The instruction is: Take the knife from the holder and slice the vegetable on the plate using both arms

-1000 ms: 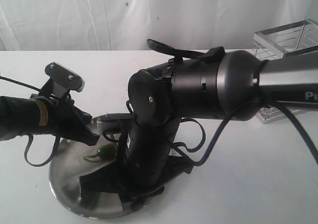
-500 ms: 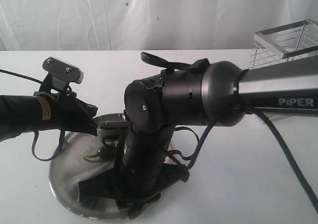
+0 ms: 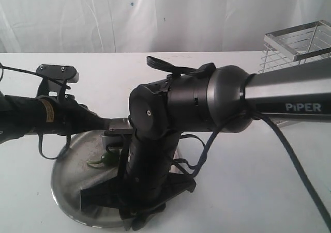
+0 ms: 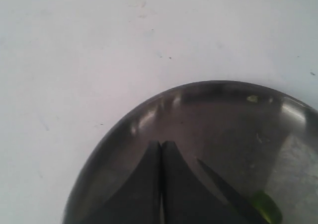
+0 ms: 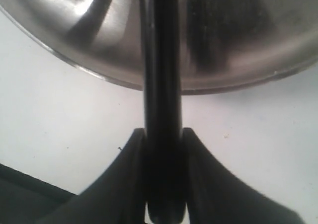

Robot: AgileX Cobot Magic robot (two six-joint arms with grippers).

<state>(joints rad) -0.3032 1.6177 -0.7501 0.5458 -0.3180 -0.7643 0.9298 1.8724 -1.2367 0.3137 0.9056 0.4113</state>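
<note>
The steel plate (image 3: 64, 184) lies at the front left of the white table. The small green vegetable (image 3: 106, 158) rests on it, showing as a green blur (image 4: 266, 206) in the left wrist view. My right gripper (image 5: 163, 134) is shut on the knife's black handle (image 5: 161, 100) just outside the plate's rim (image 5: 89, 30). The dark blade tip (image 4: 218, 184) reaches over the plate beside the vegetable. My left gripper (image 4: 161, 144) hangs shut and empty over the plate, a little off from the vegetable. In the exterior view the bulky right arm (image 3: 155, 155) hides the knife.
The chrome wire holder (image 3: 297, 42) stands at the back right, behind the right arm's grey tube. A small green fleck (image 4: 252, 99) lies near the plate's far rim. A black cable (image 3: 289, 155) trails over the table to the right of the plate.
My left arm has levelled out, its gripper turning almost on the spot over the plate. The right arm has shifted slightly left and down with the knife.
</note>
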